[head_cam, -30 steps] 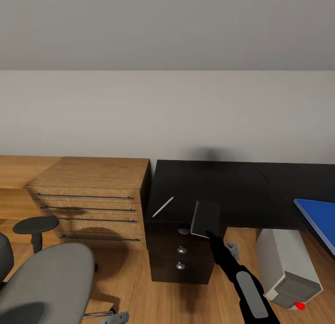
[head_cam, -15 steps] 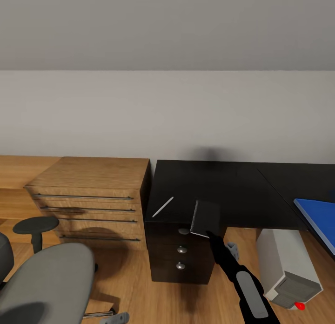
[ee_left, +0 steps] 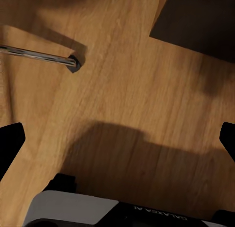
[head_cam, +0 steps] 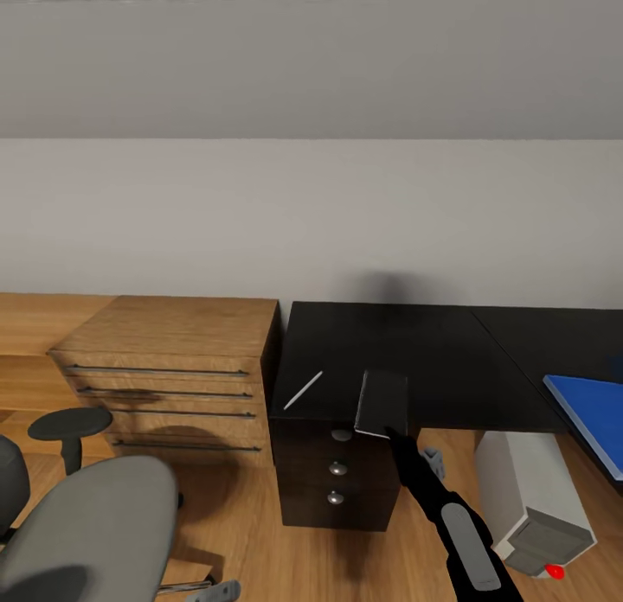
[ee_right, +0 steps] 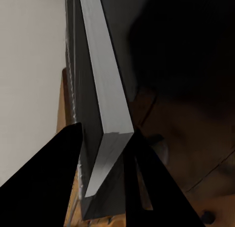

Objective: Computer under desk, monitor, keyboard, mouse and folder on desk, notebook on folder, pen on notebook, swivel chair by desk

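The right gripper [ee_right: 105, 163] is pinching the notebook [head_cam: 381, 403] by its near edge, one black finger [ee_right: 44, 173] lying on each side of the thin dark grey cover. In the head view the notebook is sitting at the front edge of the desk [head_cam: 450, 351], tilted up a little and overhanging the drawers [head_cam: 333, 481] with their silver knobs. The right arm [head_cam: 454, 524] is reaching up to it from low down, over the floor.

The left gripper [ee_left: 117, 139] is hanging with its jaws spread wide, nothing between them, its black fingertips [ee_left: 10, 144] showing at the two sides of the wrist view above bare wooden floor [ee_left: 127, 104].

The glossy black desk is running along a plain pale wall [head_cam: 311, 213] and turning toward the right. The pen [head_cam: 303, 389] is lying on the desk just left of the notebook, apart from it, set at a slant. The folder [head_cam: 588, 407] is lying flat on the right wing of the desk, well apart from the notebook, its bright blue corner cut off by the picture's edge. The computer [head_cam: 532, 507] is standing on the floor below the desk, beneath the folder's end.

A light wooden cabinet [head_cam: 169, 368] with long dark handles is standing against the desk's left end. In front of it the swivel chair [head_cam: 86, 533] is standing on the floor to the left, one black armrest [head_cam: 69, 425] raised beside its grey back, well clear of the desk.
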You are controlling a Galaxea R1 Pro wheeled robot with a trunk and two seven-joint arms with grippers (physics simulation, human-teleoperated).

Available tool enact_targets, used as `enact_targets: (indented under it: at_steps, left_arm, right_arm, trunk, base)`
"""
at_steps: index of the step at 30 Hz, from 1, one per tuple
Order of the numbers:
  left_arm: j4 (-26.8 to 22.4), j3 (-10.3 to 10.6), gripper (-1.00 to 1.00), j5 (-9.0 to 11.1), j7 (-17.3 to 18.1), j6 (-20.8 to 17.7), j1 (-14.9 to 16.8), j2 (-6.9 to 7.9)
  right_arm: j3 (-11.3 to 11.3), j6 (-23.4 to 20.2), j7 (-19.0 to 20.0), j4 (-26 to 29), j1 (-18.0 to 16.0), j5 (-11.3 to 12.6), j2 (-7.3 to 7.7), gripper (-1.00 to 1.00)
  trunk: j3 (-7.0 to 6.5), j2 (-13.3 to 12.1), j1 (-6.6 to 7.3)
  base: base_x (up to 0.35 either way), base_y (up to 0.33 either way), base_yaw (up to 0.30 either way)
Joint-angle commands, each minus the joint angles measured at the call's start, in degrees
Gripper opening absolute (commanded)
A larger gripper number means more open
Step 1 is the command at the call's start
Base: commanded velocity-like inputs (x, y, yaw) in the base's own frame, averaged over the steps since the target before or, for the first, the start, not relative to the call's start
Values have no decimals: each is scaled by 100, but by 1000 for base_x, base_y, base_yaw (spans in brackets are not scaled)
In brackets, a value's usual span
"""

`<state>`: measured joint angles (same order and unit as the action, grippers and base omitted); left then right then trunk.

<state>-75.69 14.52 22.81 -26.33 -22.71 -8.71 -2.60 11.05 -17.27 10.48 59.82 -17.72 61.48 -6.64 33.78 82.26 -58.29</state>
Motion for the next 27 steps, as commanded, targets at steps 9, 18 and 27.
enact_targets:
  at_steps: [9, 18, 27]
  left_arm:
    - [-2, 15, 100, 56, -40, -14, 1, -2]
    - [114, 170, 100, 50, -53, -7, -1, -12]
    - [218, 212, 100, 49, -56, -6, 1, -17]
  right_arm:
    - [75, -67, 29, 495, 95, 44, 95, -100]
    - [1126, -493, -10, 1355, 284, 72, 236, -100]
    - [1988, -683, -255, 1748, 295, 100, 245, -100]
  trunk:
    - [-158, -360, 198]
    - [-259, -640, 352]
    - [-211, -640, 352]
  base:
    - [0, 0, 0]
    - [0, 0, -97]
    - [0, 0, -203]
